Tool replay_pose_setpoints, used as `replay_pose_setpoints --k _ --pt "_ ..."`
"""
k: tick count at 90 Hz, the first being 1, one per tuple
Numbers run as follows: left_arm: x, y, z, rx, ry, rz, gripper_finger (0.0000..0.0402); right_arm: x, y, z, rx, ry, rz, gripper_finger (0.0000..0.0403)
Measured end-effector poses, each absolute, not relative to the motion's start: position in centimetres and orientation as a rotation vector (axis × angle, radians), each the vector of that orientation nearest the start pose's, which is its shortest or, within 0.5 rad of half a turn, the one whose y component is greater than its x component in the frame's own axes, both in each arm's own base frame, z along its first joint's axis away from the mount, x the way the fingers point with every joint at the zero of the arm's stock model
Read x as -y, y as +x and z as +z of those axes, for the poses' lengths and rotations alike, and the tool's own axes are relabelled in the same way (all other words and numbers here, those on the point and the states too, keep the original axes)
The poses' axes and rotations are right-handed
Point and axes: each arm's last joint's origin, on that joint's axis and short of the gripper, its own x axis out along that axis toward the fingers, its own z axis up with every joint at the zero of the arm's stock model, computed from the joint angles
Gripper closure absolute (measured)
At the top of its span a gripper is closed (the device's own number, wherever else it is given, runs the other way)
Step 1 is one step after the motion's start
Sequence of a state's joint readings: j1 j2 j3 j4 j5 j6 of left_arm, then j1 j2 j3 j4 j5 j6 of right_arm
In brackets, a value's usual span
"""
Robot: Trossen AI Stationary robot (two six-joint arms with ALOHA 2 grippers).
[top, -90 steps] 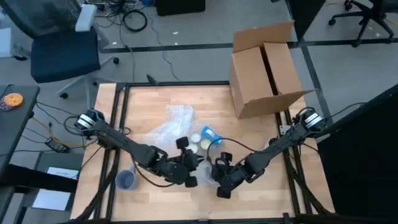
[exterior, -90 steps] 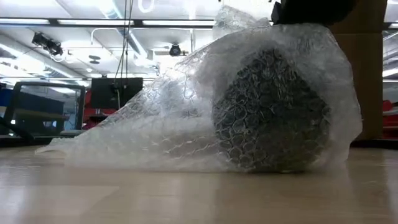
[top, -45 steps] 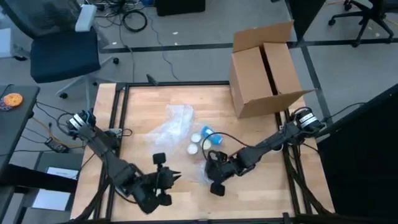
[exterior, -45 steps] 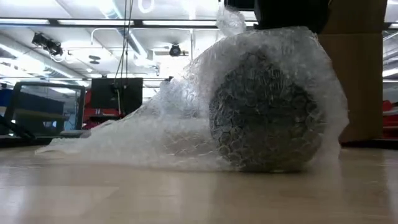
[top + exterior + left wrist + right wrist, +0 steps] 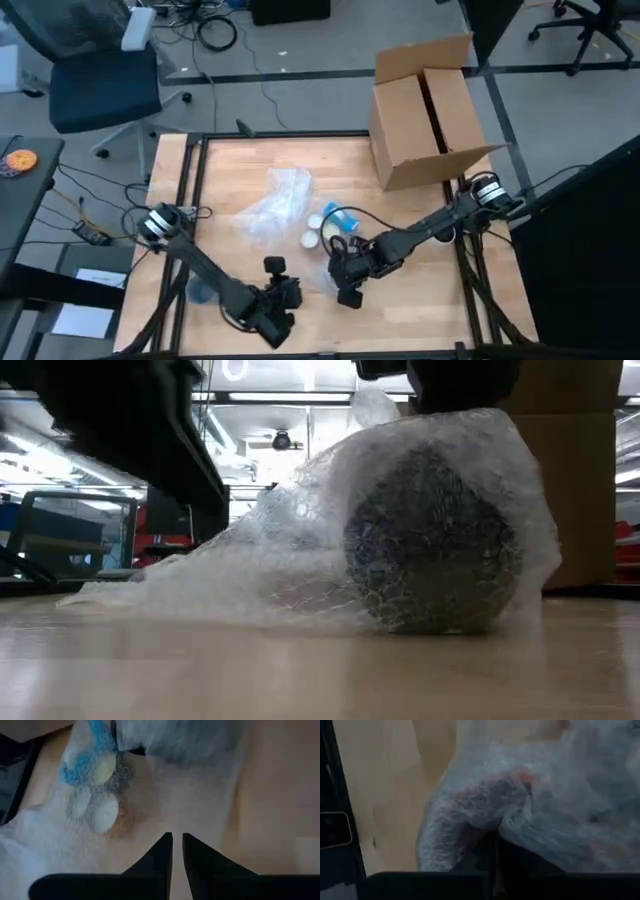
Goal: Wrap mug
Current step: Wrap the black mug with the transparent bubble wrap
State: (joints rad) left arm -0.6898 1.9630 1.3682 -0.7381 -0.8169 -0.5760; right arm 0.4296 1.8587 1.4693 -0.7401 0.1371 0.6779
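The mug (image 5: 430,540) lies on its side on the table as a dark round shape inside clear bubble wrap (image 5: 275,200). The wrap's loose tail spreads flat toward the far left. My right gripper (image 5: 340,268) sits on top of the bundle, shut on the wrap. My left gripper (image 5: 287,295) hovers near the table's front edge, left of the bundle. Its fingers (image 5: 165,852) are shut with nothing between them and point toward the wrap. My right gripper pinches a gathered fold of the bubble wrap (image 5: 512,827) between its two fingers, over the top of the covered mug (image 5: 480,800). It comes from above, slanting in from the table's right. The wrapped mug rests on the table below the fingers.
An open cardboard box (image 5: 425,110) stands at the far right. Blue and white bits (image 5: 325,225) show through the wrap next to the bundle. A small bluish cup (image 5: 200,292) stands near the left edge, partly behind my left arm.
My left gripper has drawn away from the bundle toward the table's near left, then come a little back toward the right. My right gripper has shifted slightly left and farther with the wrap still in it. The bundle has rocked a little on the table.
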Motion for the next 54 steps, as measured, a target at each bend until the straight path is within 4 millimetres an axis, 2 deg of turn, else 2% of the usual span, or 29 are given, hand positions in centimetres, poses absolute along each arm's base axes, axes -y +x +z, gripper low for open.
replay_pose_setpoints --k 15,34,43,54 --pt "21.5 32.6 16.9 -0.861 0.371 0.341 0.0373 -15.9 35.1 24.7 -1.114 0.240 -0.134 0.0403" --pt "21.8 33.4 17.2 -0.816 0.362 0.288 0.0373 -15.9 35.3 26.5 -1.079 0.168 -0.125 0.0403" --pt "21.7 33.3 17.2 -0.822 0.368 0.289 0.0373 -15.7 35.6 26.2 -1.085 0.172 -0.139 0.0403" --pt "21.6 33.1 18.2 -0.848 0.394 0.291 0.0373 -15.9 36.3 24.2 -1.147 0.152 -0.152 0.0403"
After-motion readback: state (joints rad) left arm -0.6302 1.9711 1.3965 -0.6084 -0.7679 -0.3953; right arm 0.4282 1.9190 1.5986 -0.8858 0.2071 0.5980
